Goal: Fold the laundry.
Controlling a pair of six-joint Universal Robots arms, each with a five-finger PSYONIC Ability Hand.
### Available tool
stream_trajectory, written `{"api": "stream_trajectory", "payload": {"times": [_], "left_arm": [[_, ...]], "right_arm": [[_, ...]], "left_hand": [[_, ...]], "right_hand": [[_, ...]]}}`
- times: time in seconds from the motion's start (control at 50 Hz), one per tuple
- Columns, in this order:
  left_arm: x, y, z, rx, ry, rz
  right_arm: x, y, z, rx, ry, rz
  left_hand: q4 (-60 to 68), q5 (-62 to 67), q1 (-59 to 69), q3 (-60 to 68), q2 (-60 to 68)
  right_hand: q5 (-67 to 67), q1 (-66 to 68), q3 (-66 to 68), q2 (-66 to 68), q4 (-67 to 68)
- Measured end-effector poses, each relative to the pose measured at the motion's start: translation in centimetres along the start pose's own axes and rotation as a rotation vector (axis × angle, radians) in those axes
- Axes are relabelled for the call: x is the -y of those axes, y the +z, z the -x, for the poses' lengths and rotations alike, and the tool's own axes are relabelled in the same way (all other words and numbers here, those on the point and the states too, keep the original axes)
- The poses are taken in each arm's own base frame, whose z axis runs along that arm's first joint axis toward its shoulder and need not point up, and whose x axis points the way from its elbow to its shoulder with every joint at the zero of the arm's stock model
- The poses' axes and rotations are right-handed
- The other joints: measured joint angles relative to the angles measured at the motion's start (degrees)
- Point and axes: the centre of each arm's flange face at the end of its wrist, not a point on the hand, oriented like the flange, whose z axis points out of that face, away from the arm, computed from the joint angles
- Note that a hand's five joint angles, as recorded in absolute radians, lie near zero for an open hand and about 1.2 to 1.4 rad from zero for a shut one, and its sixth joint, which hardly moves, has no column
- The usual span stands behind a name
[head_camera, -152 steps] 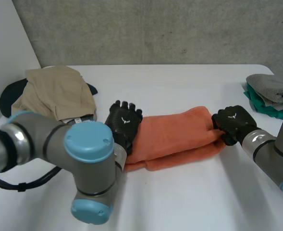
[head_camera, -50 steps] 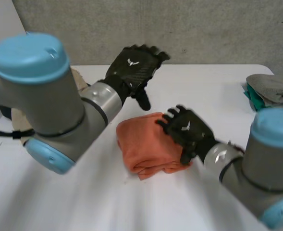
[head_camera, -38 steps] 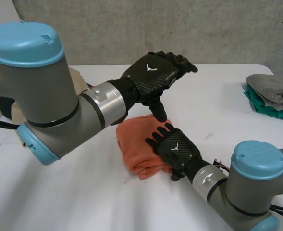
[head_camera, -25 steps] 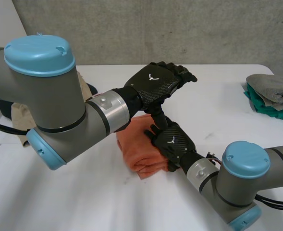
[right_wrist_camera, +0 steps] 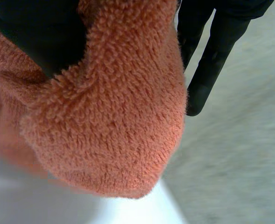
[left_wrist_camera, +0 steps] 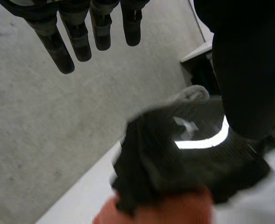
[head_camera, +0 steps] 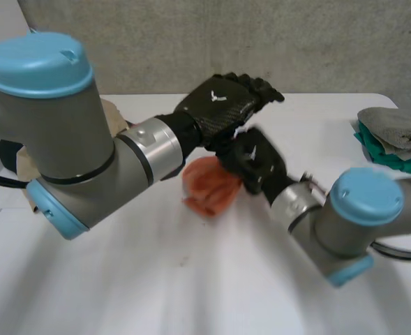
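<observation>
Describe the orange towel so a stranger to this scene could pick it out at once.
On the white table, look to the middle, where both black hands meet. The orange towel is the fluffy bundle pinched in the right hand, beneath the open left hand. It is the only orange cloth: the beige garment lies far left, the grey and green cloths far right.

The towel (head_camera: 209,190) is plain orange with no pattern. The left hand (head_camera: 227,103) and right hand (head_camera: 256,158) are black. The tabletop (head_camera: 191,279) is white. At its edge, a grey cloth (head_camera: 393,122) lies over a teal one (head_camera: 385,155). The wall (head_camera: 191,42) is mottled grey.
</observation>
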Motion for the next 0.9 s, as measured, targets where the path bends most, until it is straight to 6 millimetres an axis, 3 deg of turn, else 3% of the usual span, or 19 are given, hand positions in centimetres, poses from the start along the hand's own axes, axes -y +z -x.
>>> {"api": "stream_trajectory", "payload": {"times": [0.04,0.06,0.12,0.14,0.24,0.34,0.4,0.46,0.48,0.5,0.58,0.66,0.72,0.8,0.9], "left_arm": [[0.6,-0.2,0.3,0.013,0.006,-0.014],[1.3,-0.4,0.7,0.029,0.015,-0.031],[2.3,-0.6,1.1,0.052,0.027,-0.060],[2.6,-0.7,1.3,0.058,0.031,-0.068],[3.4,-0.9,1.5,0.071,0.040,-0.091],[3.4,-0.9,1.4,0.068,0.040,-0.091],[3.2,-0.9,1.3,0.065,0.038,-0.088],[3.0,-0.9,1.2,0.062,0.036,-0.083],[3.0,-0.9,1.1,0.061,0.036,-0.082],[2.9,-0.9,1.1,0.060,0.035,-0.080],[2.7,-0.8,1.0,0.057,0.033,-0.075],[2.5,-0.8,0.9,0.055,0.030,-0.068],[2.3,-0.8,0.8,0.052,0.027,-0.062],[2.0,-0.8,0.5,0.046,0.023,-0.053],[1.8,-0.9,0.1,0.038,0.020,-0.047]], "right_arm": [[0.5,0.8,-1.9,-0.047,-0.017,-0.025],[1.0,1.6,-4.4,-0.107,-0.038,-0.052],[1.6,2.6,-8.7,-0.204,-0.072,-0.089],[1.7,2.7,-9.6,-0.222,-0.079,-0.096],[1.3,3.0,-18.4,-0.392,-0.113,-0.139],[-1.6,1.6,-27.2,-0.525,-0.128,-0.171],[-3.5,0.8,-30.1,-0.555,-0.141,-0.181],[-7.7,-1.0,-33.7,-0.586,-0.168,-0.171],[-8.0,-1.2,-33.9,-0.588,-0.170,-0.168],[-10.2,-2.0,-35.0,-0.594,-0.179,-0.152],[-16.5,-4.2,-36.0,-0.573,-0.168,-0.082],[-22.6,-6.7,-35.0,-0.509,-0.118,-0.006],[-25.5,-8.0,-33.9,-0.460,-0.077,0.032],[-27.7,-9.7,-32.7,-0.418,-0.031,0.069],[-27.7,-10.9,-33.0,-0.415,-0.018,0.086]], "left_hand": [[0.0,0.0,0.0,0.0,0.0],[0.0,0.0,0.0,0.0,0.0],[0.0,0.0,0.0,0.0,0.0],[0.0,0.0,0.0,0.0,0.0],[0.0,0.0,0.0,0.0,0.0],[0.0,0.0,0.0,0.0,0.0],[0.0,0.0,0.0,0.0,0.0],[0.0,0.0,0.0,0.0,0.0],[0.0,0.0,0.0,0.0,0.0],[0.0,0.0,0.0,0.0,0.0],[0.0,0.0,0.0,0.0,0.0],[0.0,0.0,0.0,0.0,0.0],[0.0,0.0,0.0,0.0,0.0],[0.0,0.0,0.0,0.0,0.0],[0.0,0.0,0.0,0.0,0.0]], "right_hand": [[0.0,0.0,0.0,0.0,0.0],[0.0,0.0,0.0,0.0,0.0],[0.0,0.0,0.0,0.0,0.2],[0.0,0.0,0.0,0.0,0.2],[0.0,0.0,0.3,0.0,0.3],[0.0,0.0,0.3,0.0,0.5],[0.6,0.0,0.3,0.0,0.5],[0.6,0.0,0.3,0.0,0.5],[0.5,0.0,0.3,0.0,0.5],[0.6,0.0,0.3,0.0,0.5],[0.6,0.0,0.3,0.0,0.5],[0.6,0.0,0.3,0.0,0.5],[1.2,0.0,0.3,0.0,0.5],[2.8,0.0,0.8,0.0,0.7],[3.0,0.0,0.9,0.0,0.8]]}}
